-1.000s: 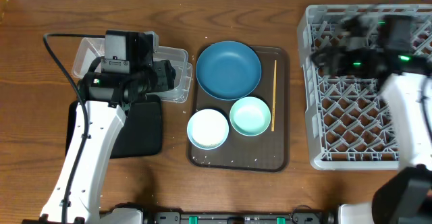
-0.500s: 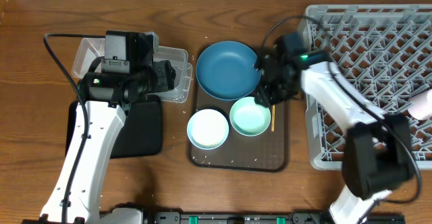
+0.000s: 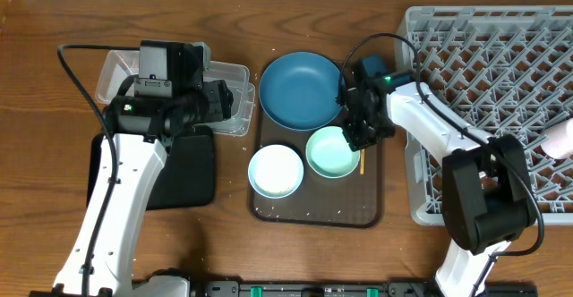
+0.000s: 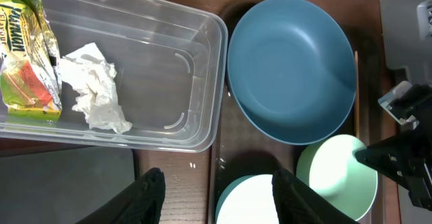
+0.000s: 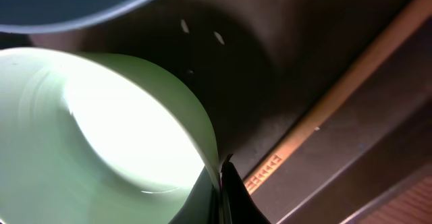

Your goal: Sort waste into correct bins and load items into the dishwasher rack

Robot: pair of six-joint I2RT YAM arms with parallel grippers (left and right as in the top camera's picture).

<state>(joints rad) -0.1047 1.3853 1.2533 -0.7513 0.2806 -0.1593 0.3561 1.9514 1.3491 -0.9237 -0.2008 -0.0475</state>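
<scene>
Mint-green bowl [image 3: 333,153], rim now pinched by right hand [image 3: 357,142]; left hand [image 4: 216,191] unmoved

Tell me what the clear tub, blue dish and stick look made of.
Clear tub: seemingly plastic, glossy; see-through walls with glints.
Blue dish: likely plastic or melamine, satin; even colour, soft sheen.
Stick: probably wood or bamboo, matt; pale tan, printed mark.

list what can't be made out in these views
- Black tray: overhead, left arm covers part.
- Tub contents: overhead, left arm hides them.
- Pink cup: overhead, cut by right edge.
- Right tool hold on green bowl: right wrist, too close and dark.
</scene>
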